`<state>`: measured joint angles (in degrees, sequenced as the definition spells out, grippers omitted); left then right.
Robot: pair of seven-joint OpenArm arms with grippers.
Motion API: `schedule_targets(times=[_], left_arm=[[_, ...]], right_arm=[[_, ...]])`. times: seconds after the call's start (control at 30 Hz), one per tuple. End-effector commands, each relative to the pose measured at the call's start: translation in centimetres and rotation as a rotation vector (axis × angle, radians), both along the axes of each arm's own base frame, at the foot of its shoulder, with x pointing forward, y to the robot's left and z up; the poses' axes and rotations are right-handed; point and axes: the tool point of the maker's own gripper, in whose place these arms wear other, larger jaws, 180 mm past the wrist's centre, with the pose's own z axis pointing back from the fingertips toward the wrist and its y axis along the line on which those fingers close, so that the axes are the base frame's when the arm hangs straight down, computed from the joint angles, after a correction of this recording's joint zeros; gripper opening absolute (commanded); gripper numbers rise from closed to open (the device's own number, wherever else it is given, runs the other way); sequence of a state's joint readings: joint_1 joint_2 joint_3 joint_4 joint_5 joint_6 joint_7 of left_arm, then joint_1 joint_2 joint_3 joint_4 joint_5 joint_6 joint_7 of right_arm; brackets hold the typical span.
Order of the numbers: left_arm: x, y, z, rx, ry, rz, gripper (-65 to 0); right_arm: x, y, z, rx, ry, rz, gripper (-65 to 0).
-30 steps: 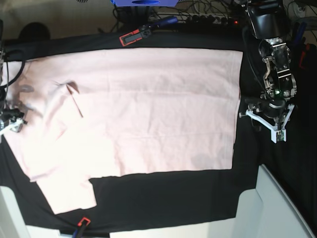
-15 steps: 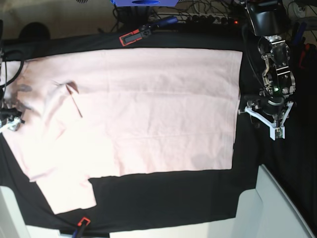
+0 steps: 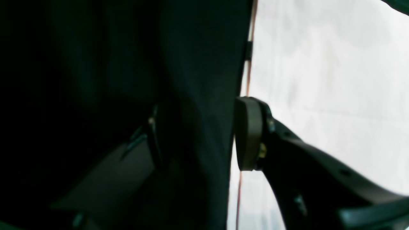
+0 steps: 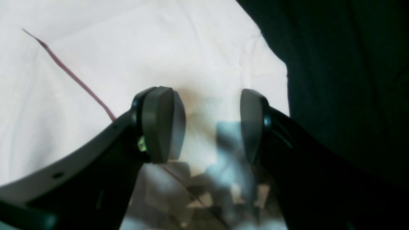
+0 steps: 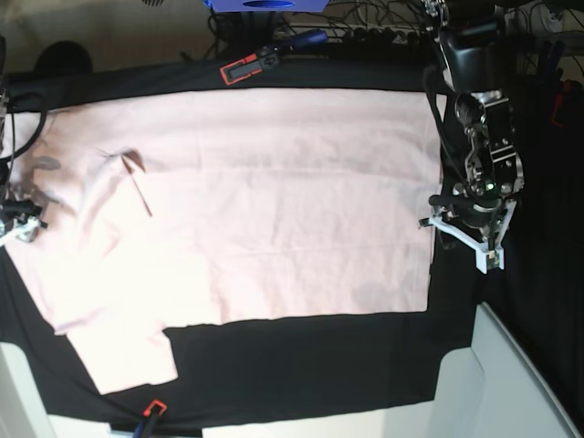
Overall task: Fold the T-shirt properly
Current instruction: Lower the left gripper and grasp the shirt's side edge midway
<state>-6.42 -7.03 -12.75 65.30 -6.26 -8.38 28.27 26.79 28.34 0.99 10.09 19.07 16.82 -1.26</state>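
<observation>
The pale pink T-shirt (image 5: 274, 201) lies spread flat, plain side up, on the black table cloth (image 5: 301, 365), with a sleeve at the lower left. My left gripper (image 5: 459, 239) hangs open at the shirt's right hem. In the left wrist view it (image 3: 199, 137) stands over black cloth (image 3: 191, 48), with one pad (image 3: 247, 134) on the edge of the pink fabric (image 3: 319, 64). My right gripper (image 5: 16, 224) is at the shirt's far left edge. In the right wrist view it (image 4: 207, 124) is open just above the pink fabric (image 4: 96, 57), beside the cloth (image 4: 351, 64).
A red-and-black tool (image 5: 246, 66) and a blue object (image 5: 265, 5) lie behind the shirt among cables. Another red-tipped tool (image 5: 151, 412) sits at the front edge. A white bin (image 5: 511, 383) stands at the front right, and a white edge (image 5: 18, 392) at the front left.
My left arm has shifted left, bringing its gripper from the black cloth up to the shirt's right hem. The right gripper has barely moved.
</observation>
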Motion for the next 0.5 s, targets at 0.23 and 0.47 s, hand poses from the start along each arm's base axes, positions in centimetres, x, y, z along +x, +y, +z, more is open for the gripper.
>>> schedule_targets(times=[0.23, 0.47], left_arm=[[1.44, 0.60, 0.87, 0.008, -0.030, 0.007, -34.6], [1.47, 0.66, 0.96, 0.007, -0.033, 0.008, -34.6]], right_arm=[[1.32, -1.04, 1.56, -0.021, -0.042, -0.004, -33.1], [1.48, -0.41, 1.33, -0.012, -0.044, 0.001, -33.1]])
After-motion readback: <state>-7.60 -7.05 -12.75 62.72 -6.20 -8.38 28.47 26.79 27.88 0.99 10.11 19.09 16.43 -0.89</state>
